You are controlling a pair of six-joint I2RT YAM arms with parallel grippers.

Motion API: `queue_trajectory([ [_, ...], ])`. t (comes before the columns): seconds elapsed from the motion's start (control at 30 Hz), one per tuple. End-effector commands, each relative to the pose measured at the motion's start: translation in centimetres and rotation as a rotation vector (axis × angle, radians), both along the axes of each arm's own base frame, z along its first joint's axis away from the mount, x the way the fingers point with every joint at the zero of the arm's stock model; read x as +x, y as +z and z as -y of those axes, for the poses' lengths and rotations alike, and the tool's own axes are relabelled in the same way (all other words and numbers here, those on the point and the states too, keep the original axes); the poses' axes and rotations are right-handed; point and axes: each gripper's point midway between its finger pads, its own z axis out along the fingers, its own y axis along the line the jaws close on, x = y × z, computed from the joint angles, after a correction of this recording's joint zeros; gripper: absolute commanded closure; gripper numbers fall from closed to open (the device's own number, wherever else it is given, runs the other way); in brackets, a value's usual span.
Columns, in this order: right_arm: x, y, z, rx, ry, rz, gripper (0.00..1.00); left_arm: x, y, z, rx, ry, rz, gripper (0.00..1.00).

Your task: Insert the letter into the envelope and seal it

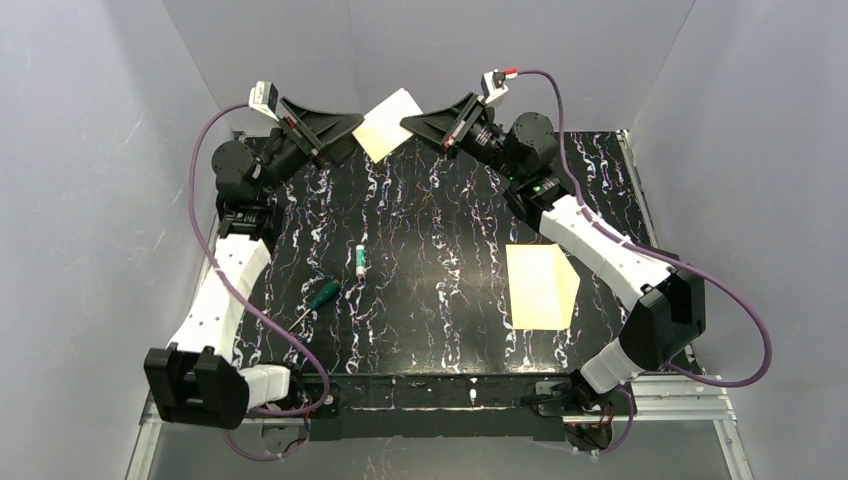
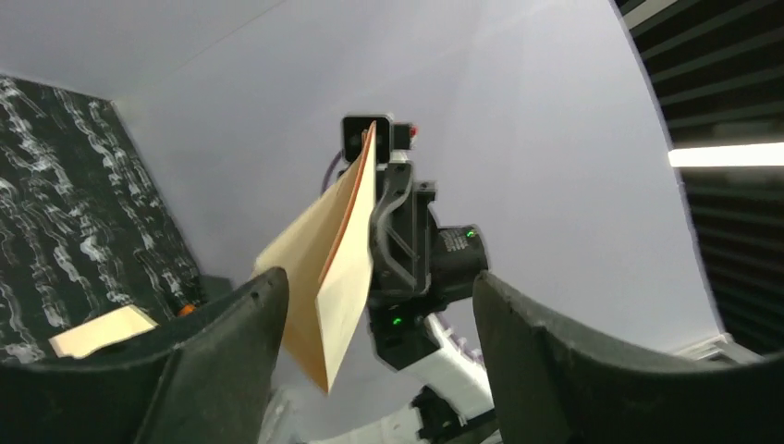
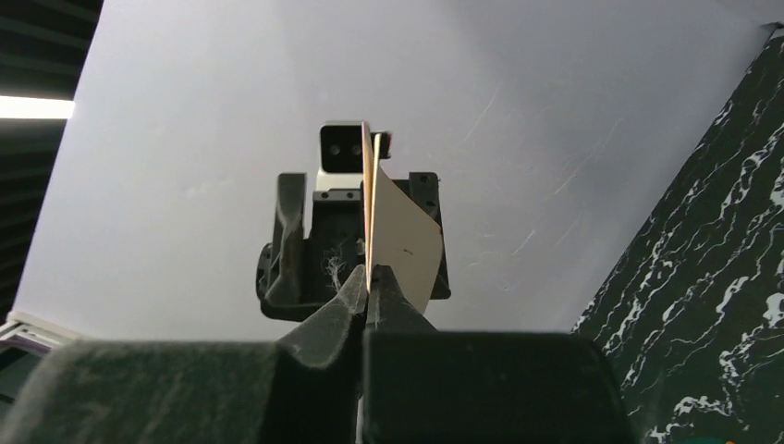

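Top external view: two robot arms meet at the 12 o'clock edge of the black, white-veined marbled table, with a folded, pale cream, rectangular paper letter raised in the air between them. The right gripper is clamped on one edge of the sheet, and the right wrist view shows its jaws pressed together on the paper. The left gripper faces it with jaws parted. In its own wrist view the sheet hangs between the pads without visibly touching either.

The pose reads as a mid-air hand-over, probably to give the right arm the hold. The plain, pale paper envelope lies flat on that arm's side at about 4 o'clock, well apart from the letter. Its triangular flap lies open, pointing toward 3 o'clock, and the letter is not yet inside.

The letter is unmarked and held edge-on. It looks pale cream from above and a warmer tan from the wrists. Its two folded layers stand apart.

A green-handled screwdriver and a small white-and-green cylinder lie near 8 o'clock, apart from the action.
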Motion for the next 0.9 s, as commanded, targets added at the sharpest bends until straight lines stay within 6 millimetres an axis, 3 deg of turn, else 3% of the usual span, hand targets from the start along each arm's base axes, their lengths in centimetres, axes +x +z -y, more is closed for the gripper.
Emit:
queue_trajectory([
  [0.0, -1.4, 4.3, 2.4, 0.04, -0.099, 0.136, 0.99, -2.5, 0.6, -1.5, 0.064, 0.114, 0.094, 0.15],
  [0.07, -1.3, 4.8, 2.9, 0.07, -0.129, 0.143, 0.99, -2.7, 0.2, -2.0, 0.076, 0.161, 0.098, 0.02],
  [0.1, -1.3, 5.1, 3.0, 0.09, -0.13, 0.147, 0.99, -2.8, 0.1, -2.0, 0.078, 0.165, 0.097, 0.02],
  [0.23, -1.5, 5.9, 2.7, 0.172, -0.081, 0.138, 0.99, -2.8, -0.6, -1.0, 0.069, 0.096, 0.048, 0.02],
  [0.5, -1.7, 5.0, 1.9, 0.198, -0.028, 0.094, 0.99, -3.6, 0.8, 1.6, 0.035, -0.043, 0.072, 0.02],
  [0.67, -1.6, 4.1, 1.6, 0.186, -0.03, 0.073, 0.99, -3.9, 2.2, 1.8, -0.054, -0.062, 0.125, 0.02],
  [0.87, -1.3, 3.4, 1.5, 0.177, -0.036, 0.058, 0.99, -3.8, 1.7, 1.0, -0.088, 0.01, 0.12, 0.05],
])
